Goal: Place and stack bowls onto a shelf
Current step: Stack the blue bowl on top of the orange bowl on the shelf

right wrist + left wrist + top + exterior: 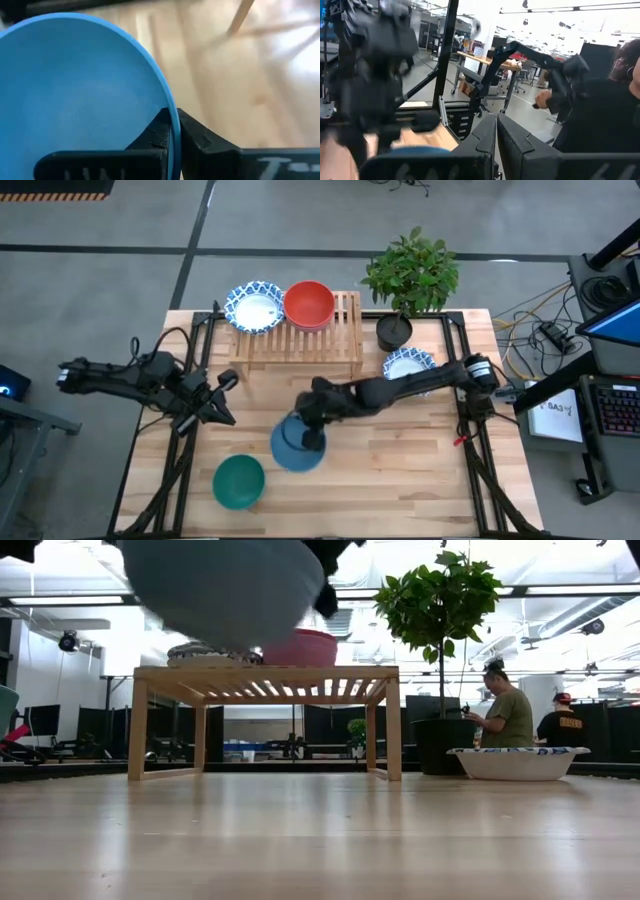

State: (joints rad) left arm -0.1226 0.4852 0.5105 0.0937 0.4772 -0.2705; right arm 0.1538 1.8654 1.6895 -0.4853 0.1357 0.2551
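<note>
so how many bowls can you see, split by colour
white with blue rim: 2, one on the shelf at, one near the plant pot
red: 1
blue: 1, gripped in the right hand
green: 1
total: 5

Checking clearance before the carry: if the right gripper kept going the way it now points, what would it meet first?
The right gripper, shut on the blue bowl, points toward the left arm's side. Past the bowl, the table top looks like the nearest thing roughly in line, though depth is unclear.
</note>
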